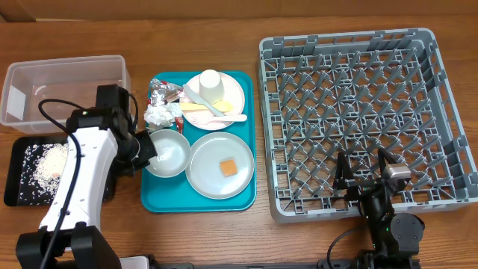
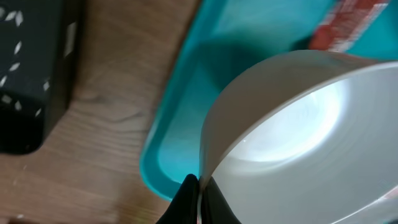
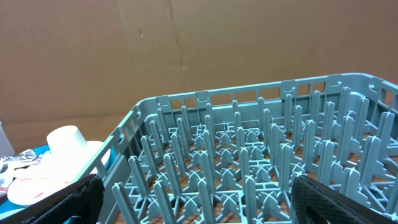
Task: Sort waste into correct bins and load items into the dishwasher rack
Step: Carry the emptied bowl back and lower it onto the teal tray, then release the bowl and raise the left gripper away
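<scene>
My left gripper [image 1: 147, 149] [image 2: 200, 186] is shut on the left rim of the small white bowl [image 1: 169, 152] [image 2: 298, 137], which is held in the air above the left of the teal tray [image 1: 243, 196]. The grey-white plate [image 1: 220, 166] carries the orange cube [image 1: 227, 167]. The pinkish-white plate [image 1: 230, 96] holds the upturned white cup [image 1: 210, 85] and the utensils [image 1: 213, 113]. The foil [image 1: 163, 93], napkin [image 1: 160, 114] and red sachet [image 1: 179, 119] lie on the tray's left. My right gripper [image 1: 364, 172] [image 3: 199, 205] is open over the front edge of the grey rack [image 1: 358, 112] [image 3: 249, 155].
The clear tub [image 1: 63, 86] stands at the back left. The black tray [image 1: 19, 168] in front of it holds rice grains [image 1: 48, 161]; its corner shows in the left wrist view [image 2: 31, 74]. A brown cardboard wall stands behind the rack.
</scene>
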`<state>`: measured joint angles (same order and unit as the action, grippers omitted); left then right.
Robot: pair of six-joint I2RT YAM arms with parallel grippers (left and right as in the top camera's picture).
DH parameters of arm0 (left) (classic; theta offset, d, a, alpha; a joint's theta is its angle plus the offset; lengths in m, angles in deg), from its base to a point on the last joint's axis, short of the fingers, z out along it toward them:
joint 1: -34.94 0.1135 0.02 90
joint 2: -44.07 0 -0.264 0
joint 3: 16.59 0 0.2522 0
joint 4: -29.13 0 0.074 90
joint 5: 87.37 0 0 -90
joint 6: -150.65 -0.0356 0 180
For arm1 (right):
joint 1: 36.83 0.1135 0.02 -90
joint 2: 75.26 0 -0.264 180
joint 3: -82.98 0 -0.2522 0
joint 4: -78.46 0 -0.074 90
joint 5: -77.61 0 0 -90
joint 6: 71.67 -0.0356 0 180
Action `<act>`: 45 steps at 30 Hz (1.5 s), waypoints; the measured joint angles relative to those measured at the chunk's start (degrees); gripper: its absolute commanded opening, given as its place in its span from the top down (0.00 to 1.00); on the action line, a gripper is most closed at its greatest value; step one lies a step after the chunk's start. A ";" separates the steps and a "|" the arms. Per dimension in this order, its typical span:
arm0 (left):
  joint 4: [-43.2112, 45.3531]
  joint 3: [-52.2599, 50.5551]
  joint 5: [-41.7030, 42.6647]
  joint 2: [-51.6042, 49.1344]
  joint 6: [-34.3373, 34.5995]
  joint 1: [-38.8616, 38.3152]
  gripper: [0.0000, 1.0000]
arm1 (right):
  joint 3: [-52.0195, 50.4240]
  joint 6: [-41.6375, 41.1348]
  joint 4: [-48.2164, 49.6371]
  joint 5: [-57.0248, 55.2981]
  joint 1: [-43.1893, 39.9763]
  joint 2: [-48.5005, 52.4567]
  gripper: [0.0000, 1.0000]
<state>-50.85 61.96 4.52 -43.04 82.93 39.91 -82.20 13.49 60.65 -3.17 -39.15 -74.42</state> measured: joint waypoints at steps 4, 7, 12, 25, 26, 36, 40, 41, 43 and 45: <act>0.28 -2.05 -1.60 0.00 2.86 0.00 0.96 | 0.00 -0.02 -0.02 0.02 0.00 0.00 0.00; 1.29 -3.85 -2.10 0.00 4.35 0.00 0.96 | 0.00 -0.02 -0.04 0.00 0.00 0.00 0.00; 2.38 -6.80 -2.16 0.00 5.22 0.00 0.83 | 0.00 -0.02 0.00 0.00 0.00 0.00 0.00; 6.25 -7.87 -0.02 0.00 6.78 0.02 0.00 | 0.00 -0.02 0.00 0.00 0.00 0.00 0.00; 6.95 -7.87 0.00 0.00 6.82 0.02 0.00 | 0.00 0.00 -0.04 0.00 0.00 0.00 0.00; 8.44 -7.87 0.02 0.00 7.41 0.02 0.00 | 0.00 0.00 0.00 0.02 0.00 0.00 0.00; 8.44 -7.87 0.02 0.00 7.41 0.02 0.00 | 0.00 -0.02 -0.02 0.00 0.00 0.00 0.00; 8.44 -7.87 0.02 0.00 7.41 0.02 0.00 | 0.00 -0.04 -0.07 0.00 0.00 0.00 0.00; 8.44 -7.87 0.02 0.00 7.41 0.02 0.00 | 0.00 -0.02 -0.02 -0.02 0.00 0.00 0.00; 8.44 -7.87 0.04 0.00 7.43 0.02 0.00 | 0.00 -0.04 -0.04 0.00 0.00 0.00 0.00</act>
<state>-42.41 54.09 4.57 -43.04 90.36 39.94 -82.20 13.44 60.60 -3.17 -39.15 -74.42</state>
